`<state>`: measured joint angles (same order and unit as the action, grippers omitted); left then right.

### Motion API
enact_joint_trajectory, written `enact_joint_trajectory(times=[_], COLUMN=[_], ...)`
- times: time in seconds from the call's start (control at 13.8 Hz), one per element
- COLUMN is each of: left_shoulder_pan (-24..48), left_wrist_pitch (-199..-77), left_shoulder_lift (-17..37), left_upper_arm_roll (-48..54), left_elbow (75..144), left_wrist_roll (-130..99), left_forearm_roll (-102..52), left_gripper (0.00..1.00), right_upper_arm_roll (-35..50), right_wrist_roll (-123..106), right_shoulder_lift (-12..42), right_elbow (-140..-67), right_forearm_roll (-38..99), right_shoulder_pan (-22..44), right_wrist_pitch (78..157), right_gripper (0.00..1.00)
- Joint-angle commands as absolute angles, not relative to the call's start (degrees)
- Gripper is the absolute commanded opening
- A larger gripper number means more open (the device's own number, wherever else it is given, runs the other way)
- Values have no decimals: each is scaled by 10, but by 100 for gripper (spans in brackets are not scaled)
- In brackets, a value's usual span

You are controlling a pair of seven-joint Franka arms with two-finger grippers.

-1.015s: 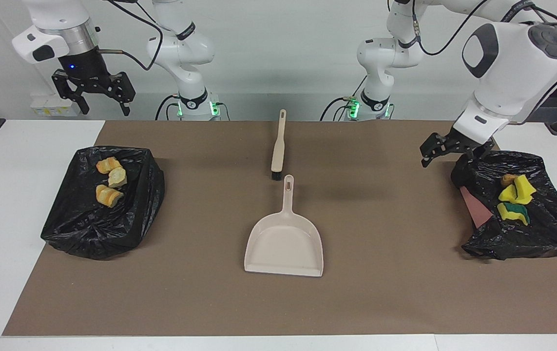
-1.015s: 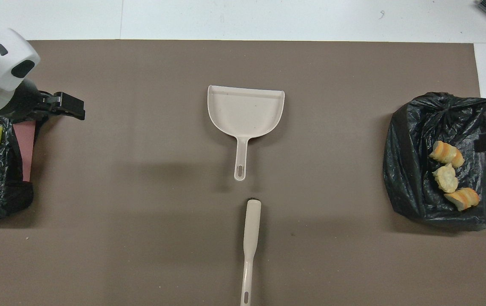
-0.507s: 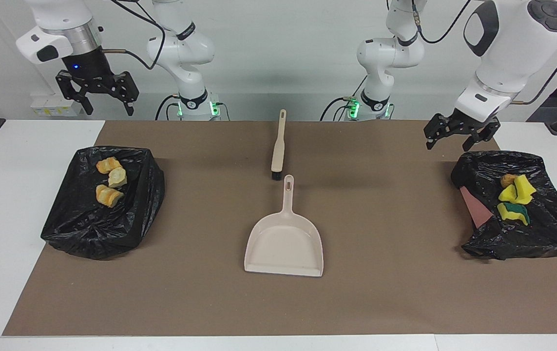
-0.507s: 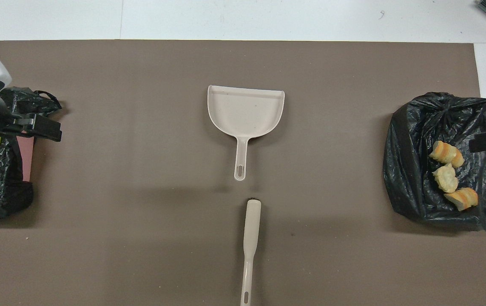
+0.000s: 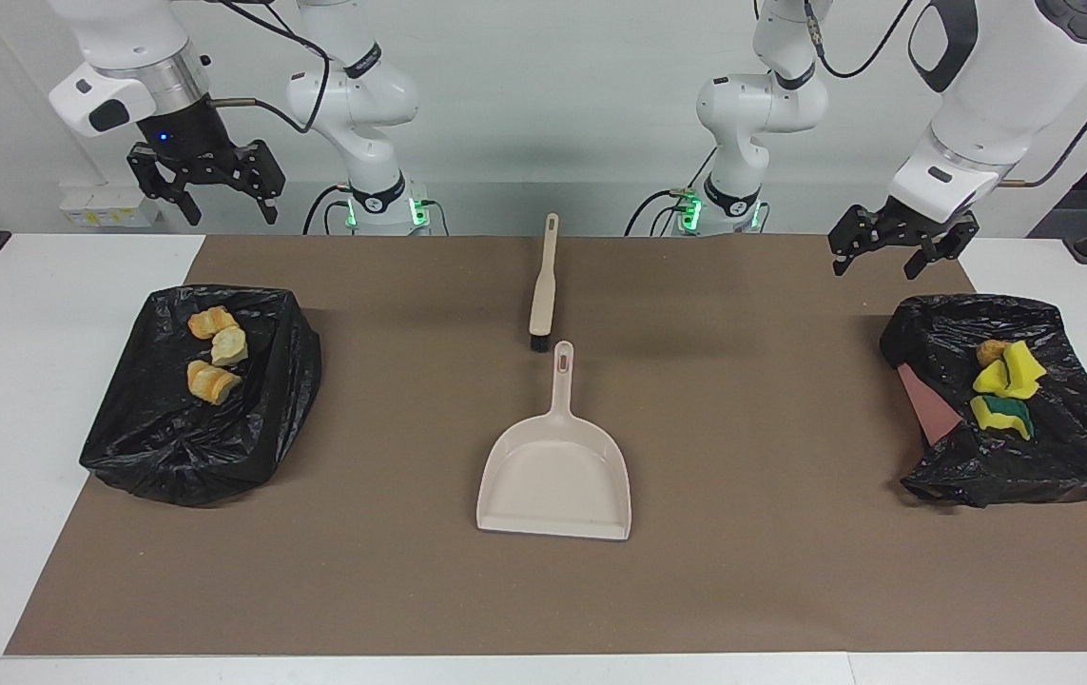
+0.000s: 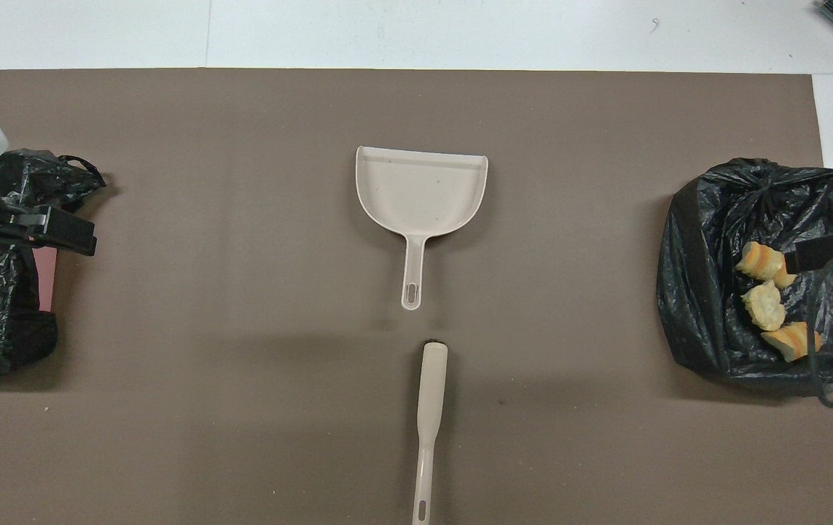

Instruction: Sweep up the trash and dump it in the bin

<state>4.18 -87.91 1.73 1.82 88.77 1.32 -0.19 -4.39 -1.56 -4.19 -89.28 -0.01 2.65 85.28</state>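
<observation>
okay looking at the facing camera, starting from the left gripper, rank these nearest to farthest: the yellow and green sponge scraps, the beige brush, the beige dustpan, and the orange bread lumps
From the left gripper, raised and open:
1. Yellow and green sponge scraps, in the black bag at the left arm's end.
2. Beige brush, mid-table, nearer the robots.
3. Beige plastic dustpan, mid-table, just farther from the robots than the brush.
4. Tan-orange bread lumps, in the black bag at the right arm's end.

— What kind of place was it?
— A robotics lab: two white arms (image 5: 353,95) mounted at a white table (image 5: 29,314), cables trailing, a brown mat (image 5: 743,571) below the fingers (image 5: 912,268).
</observation>
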Motion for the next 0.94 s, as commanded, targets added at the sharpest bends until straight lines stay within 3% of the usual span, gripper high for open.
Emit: enact_joint_trajectory(times=[0.0, 0.36, 0.87], left_shoulder_pan=[40, 40, 42], left_wrist_pitch=[-858, -818, -818], left_shoulder_lift=[17, 22, 22], left_upper_arm_roll=[19, 18, 18], left_elbow=[881, 835, 834], left_wrist_roll=[21, 22, 22], left_forearm_roll=[1, 3, 3], left_gripper=[100, 100, 100], right_upper_arm_roll=[-42, -42, -42], right_wrist_roll=[-2, -7, -8], right_shoulder_lift=[-62, -62, -62], right_elbow=[-917, -917, -917], right_forearm_roll=[11, 9, 6], right_shoulder_pan=[23, 22, 22], right_wrist_pitch=[865, 866, 869], right_gripper=[100, 100, 100])
